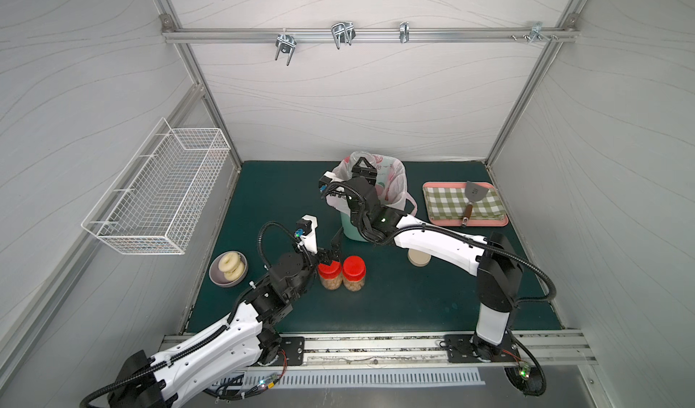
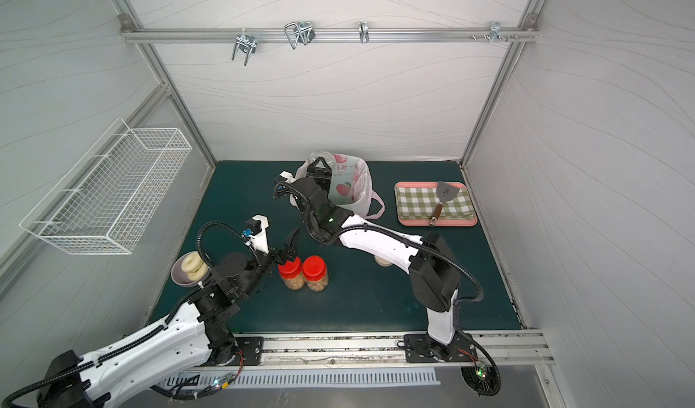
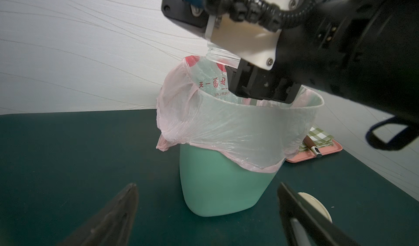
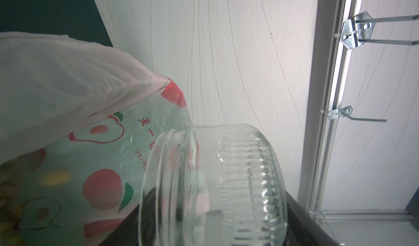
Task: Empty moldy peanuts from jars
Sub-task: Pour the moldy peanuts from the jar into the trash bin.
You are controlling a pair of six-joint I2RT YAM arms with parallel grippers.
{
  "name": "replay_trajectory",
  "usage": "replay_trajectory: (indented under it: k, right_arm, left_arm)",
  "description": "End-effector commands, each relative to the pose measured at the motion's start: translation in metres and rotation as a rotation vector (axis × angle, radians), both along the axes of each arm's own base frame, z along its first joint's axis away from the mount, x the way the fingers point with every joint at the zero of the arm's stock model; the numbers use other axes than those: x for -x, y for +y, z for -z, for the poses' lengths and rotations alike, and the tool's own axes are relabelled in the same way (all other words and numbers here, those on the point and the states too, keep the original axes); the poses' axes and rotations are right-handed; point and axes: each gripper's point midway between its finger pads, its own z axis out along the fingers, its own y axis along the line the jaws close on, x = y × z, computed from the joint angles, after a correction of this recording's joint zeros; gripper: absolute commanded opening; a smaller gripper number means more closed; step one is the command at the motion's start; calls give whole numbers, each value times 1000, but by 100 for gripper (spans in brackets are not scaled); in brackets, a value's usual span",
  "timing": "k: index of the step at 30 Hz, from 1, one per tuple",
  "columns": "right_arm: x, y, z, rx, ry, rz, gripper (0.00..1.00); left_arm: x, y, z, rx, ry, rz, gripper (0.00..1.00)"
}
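Three jars are in play. Two red-lidded jars (image 1: 331, 274) (image 1: 354, 272) stand upright and touching on the green mat (image 1: 395, 304), both filled with tan peanuts (image 1: 331, 283). They sit just on the robot's side of the left gripper (image 1: 330, 251), whose fingers are spread wide and hold nothing. One fingertip overlaps the nearer red lid in both top views, and I cannot tell whether it touches.

The third, a ribbed clear jar (image 4: 244, 183), is pinched in the right gripper (image 1: 363, 166) and tipped on its side, mouth toward the pink bag (image 4: 68, 79). It looks empty. Blurred pale lumps show inside the bag.

One mint bin (image 3: 222, 188) lined with that bag stands under the right gripper and straight ahead of the left one. The right wrist covers part of its mouth. One beige lid (image 1: 419, 258) lies on the mat to the left gripper's right, half hidden under the right forearm.

To the left gripper's left, one bowl (image 1: 219, 280) holds two donuts (image 1: 230, 262). To the right gripper's right, well apart, one tray (image 1: 485, 223) carries a checked cloth (image 1: 449, 203) and one spatula (image 1: 474, 191).
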Motion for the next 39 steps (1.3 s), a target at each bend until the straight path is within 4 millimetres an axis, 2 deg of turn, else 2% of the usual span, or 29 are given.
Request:
replay_trajectory:
  k: [1, 6, 15, 21, 24, 28, 33, 37, 39]
  right_arm:
    - [1, -3, -33, -35, -109, 34, 0]
    - [2, -5, -35, -52, -113, 33, 0]
    - [15, -24, -57, -194, -69, 33, 0]
    - [19, -45, -54, -344, 70, 35, 0]
    - [26, -50, -59, -404, 103, 15, 0]
    - [23, -57, -55, -444, 159, 19, 0]
    - [40, -53, -64, -503, 192, -36, 0]
    - [22, -65, -50, -499, 239, 20, 0]
    - [27, -62, -51, -494, 233, 24, 0]
  left_arm:
    - [0, 4, -9, 21, -29, -15, 97]
    - [0, 4, -10, 22, -30, -16, 97]
    - [0, 4, -10, 24, -30, -14, 97]
    - [0, 4, -10, 24, -29, -15, 97]
    - [0, 4, -9, 24, -26, -14, 97]
    - [-1, 3, -8, 23, -24, -11, 97]
    - [-1, 4, -9, 23, -26, -14, 97]
    - [-1, 3, -8, 23, -24, -10, 97]
    - [0, 3, -9, 23, -27, -11, 97]
